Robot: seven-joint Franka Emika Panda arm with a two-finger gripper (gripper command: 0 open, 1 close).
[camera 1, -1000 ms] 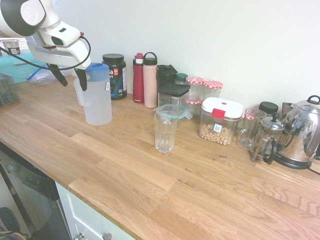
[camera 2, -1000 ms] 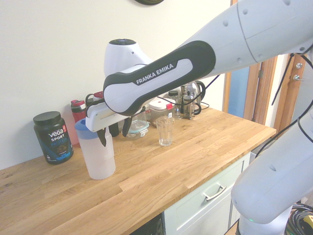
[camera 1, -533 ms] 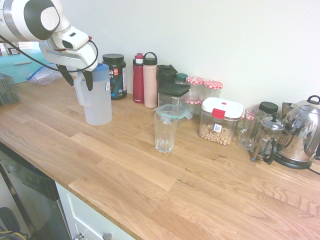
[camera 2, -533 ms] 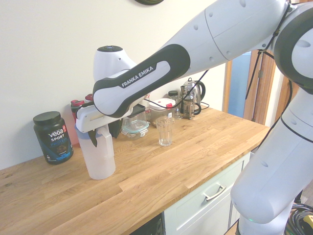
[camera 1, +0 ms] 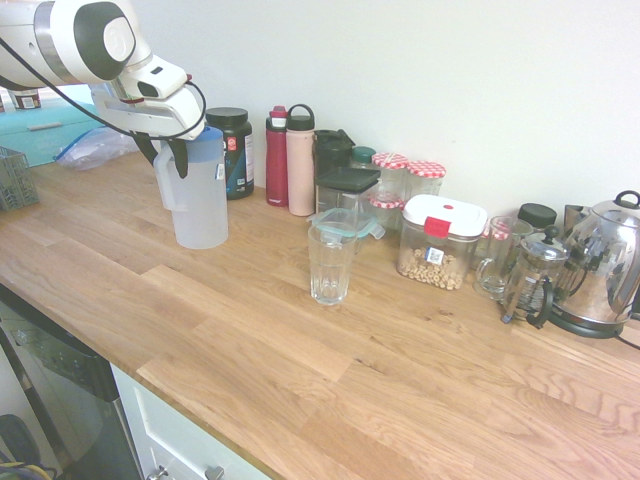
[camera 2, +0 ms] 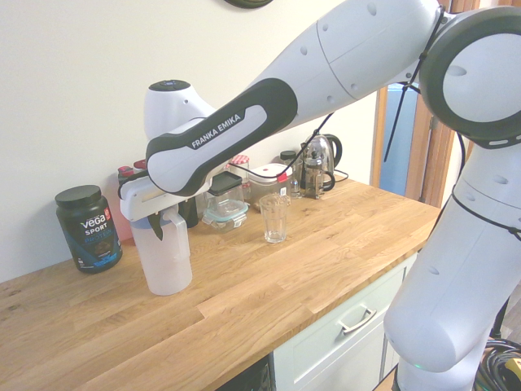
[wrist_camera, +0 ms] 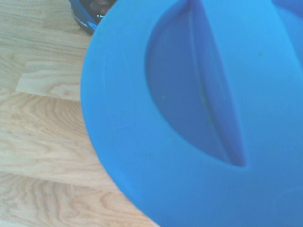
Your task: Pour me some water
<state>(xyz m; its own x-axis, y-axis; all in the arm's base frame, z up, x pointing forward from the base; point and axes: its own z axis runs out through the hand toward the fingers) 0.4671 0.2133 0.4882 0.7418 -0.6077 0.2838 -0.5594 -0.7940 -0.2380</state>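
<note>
A frosted plastic pitcher (camera 1: 203,205) with a blue lid (camera 1: 207,143) stands on the wooden counter (camera 1: 300,350) at the left. My gripper (camera 1: 166,156) comes down at its handle (camera 1: 162,187), one dark finger on each side, closing on it. From the other side the gripper (camera 2: 146,230) sits at the top of the pitcher (camera 2: 168,261). Its blue lid (wrist_camera: 199,113) fills the wrist view. An empty-looking clear glass (camera 1: 330,265) stands to the right, apart from the pitcher; it is also the glass (camera 2: 275,218) mid-counter. I cannot make out any water.
Along the wall stand a black tub (camera 1: 236,150), a red bottle (camera 1: 277,158), a pink bottle (camera 1: 300,163), several jars and containers (camera 1: 438,240), a French press (camera 1: 532,280) and a kettle (camera 1: 603,265). The counter's front edge runs at the lower left.
The gripper has moved in from beside the pitcher onto its handle and its fingers have narrowed. The pitcher has shifted very slightly toward the glass.
</note>
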